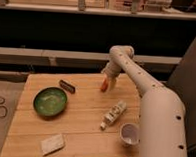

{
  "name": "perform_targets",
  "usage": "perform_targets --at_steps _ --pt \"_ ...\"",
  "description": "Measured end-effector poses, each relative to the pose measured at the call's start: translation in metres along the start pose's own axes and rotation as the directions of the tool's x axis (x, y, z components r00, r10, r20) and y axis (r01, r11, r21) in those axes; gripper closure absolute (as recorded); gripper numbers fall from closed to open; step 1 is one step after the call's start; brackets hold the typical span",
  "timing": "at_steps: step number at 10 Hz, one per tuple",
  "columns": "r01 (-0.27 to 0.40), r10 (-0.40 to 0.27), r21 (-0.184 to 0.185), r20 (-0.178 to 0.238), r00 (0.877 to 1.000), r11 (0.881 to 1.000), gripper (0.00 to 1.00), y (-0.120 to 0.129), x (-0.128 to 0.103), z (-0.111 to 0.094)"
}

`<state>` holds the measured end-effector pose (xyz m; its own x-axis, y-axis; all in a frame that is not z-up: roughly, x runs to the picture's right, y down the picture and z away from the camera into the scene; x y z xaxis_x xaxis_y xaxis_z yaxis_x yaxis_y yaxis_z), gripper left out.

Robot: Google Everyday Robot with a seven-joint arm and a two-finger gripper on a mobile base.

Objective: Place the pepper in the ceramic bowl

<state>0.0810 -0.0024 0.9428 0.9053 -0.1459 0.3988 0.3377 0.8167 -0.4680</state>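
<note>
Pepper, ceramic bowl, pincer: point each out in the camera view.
pepper [104, 86], camera view, its orange-red middle.
ceramic bowl [50, 101], camera view, bare green inside.
pincer [108, 79], camera view, between its fingertips, just above the pepper.

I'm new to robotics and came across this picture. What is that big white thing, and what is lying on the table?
The white thing is a robot arm, reaching in from the lower right across a wooden table. There is only one camera view, looking down on the table; where the camera sits is not shown. At the arm's tip is a two-finger gripper. It is open, right at a small orange-red pepper near the far edge, and nothing is clamped yet. Also on the table are a green ceramic bowl, a dark bar, a white cup, a pale bottle lying on its side, and a pale flat packet.
</note>
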Motion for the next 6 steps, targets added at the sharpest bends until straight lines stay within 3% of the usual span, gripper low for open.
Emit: perform_targets --at_steps 3,6 --pt "0.03 -0.03 -0.01 0.022 0.999 0.999 0.2 -0.0011 -0.0017 0.0039" --pt "0.061 -0.061 -0.037 0.005 0.998 0.997 0.2 0.003 0.0026 0.0075"
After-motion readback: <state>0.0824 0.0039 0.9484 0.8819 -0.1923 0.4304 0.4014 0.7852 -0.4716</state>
